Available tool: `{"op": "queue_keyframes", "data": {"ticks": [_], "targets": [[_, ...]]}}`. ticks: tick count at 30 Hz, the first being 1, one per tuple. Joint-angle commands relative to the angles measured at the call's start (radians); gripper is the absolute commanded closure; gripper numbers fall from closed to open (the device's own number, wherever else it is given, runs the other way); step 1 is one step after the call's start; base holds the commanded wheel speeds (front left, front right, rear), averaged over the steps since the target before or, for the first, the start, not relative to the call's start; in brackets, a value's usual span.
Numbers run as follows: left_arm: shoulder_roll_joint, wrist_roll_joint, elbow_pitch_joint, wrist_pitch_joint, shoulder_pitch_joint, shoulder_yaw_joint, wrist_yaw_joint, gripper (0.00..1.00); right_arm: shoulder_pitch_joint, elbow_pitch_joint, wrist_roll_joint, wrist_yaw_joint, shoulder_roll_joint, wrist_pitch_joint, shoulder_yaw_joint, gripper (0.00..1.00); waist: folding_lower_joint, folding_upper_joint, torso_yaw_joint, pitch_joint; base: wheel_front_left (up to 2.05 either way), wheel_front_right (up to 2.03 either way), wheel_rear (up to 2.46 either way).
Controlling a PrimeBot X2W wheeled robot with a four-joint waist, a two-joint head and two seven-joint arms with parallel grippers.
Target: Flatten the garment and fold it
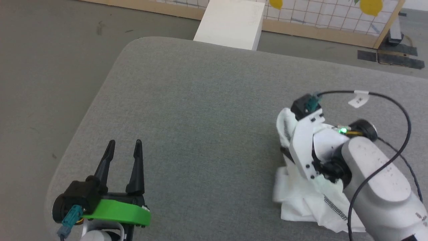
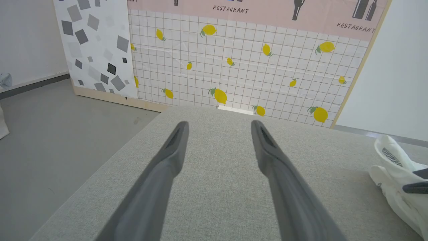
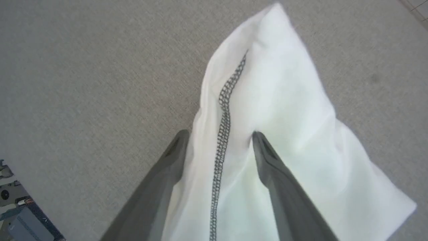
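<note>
The garment [image 1: 301,201], a white T-shirt with dark zigzag stitching, lies bunched in a heap at the table's near right. My right arm's wrist [image 1: 311,134] hangs right over the heap, pointing down into it. In the right wrist view my right gripper [image 3: 219,137] is open, its two fingers spread either side of a raised fold of the garment [image 3: 284,100] that carries the stitched seam. My left gripper [image 1: 123,147] is open and holds nothing above the table's near left, well apart from the cloth. In the left wrist view the left gripper [image 2: 219,129] faces the far edge, with the garment [image 2: 394,174] at the right border.
The grey padded table [image 1: 200,117] has a rounded far-left corner, with floor beyond its left side. A white box [image 1: 230,23] stands past the far edge, before a lemon-patterned screen [image 2: 234,67]. A black cable [image 1: 401,110] loops over my right arm.
</note>
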Motion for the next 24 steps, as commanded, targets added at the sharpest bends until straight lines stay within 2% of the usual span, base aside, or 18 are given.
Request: {"op": "queue_keyframes", "data": {"ticks": [1, 4, 7, 12, 17, 24], "targets": [[0.0, -0.006, 0.001, -0.005, -0.003, 0.003, -0.002, 0.0, -0.03, -0.019, 0.016, -0.001, -0.013, -0.02, 0.008, 0.0, 0.0, 0.0, -0.024, -0.022, 0.0, 0.0, 0.0], [0.002, -0.005, 0.001, -0.005, 0.006, 0.008, 0.001, 0.0, -0.043, -0.069, 0.046, -0.001, -0.025, -0.065, -0.007, 0.0, 0.0, 0.0, -0.052, -0.046, 0.0, 0.0, 0.0], [0.005, -0.005, -0.004, -0.005, 0.019, 0.013, 0.003, 0.0, -0.026, -0.133, 0.058, -0.001, -0.031, -0.124, -0.072, 0.0, 0.0, 0.0, -0.087, -0.069, 0.0, 0.0, 0.0], [0.008, -0.002, -0.014, -0.005, 0.031, 0.016, 0.007, 0.0, 0.069, -0.189, -0.038, -0.001, -0.051, -0.162, -0.213, 0.0, 0.0, 0.0, -0.144, -0.089, 0.0, 0.0, 0.0], [0.008, 0.003, -0.026, -0.005, 0.025, 0.015, 0.01, 0.0, 0.212, -0.199, -0.148, -0.001, -0.026, -0.131, -0.323, 0.0, 0.0, 0.0, -0.17, -0.079, 0.0, 0.0, 0.0], [0.007, 0.009, -0.035, -0.005, 0.013, 0.009, 0.009, 0.0, 0.328, -0.159, -0.237, -0.001, 0.023, -0.058, -0.31, 0.0, 0.0, 0.0, -0.152, -0.028, 0.0, 0.0, 0.0]]}}
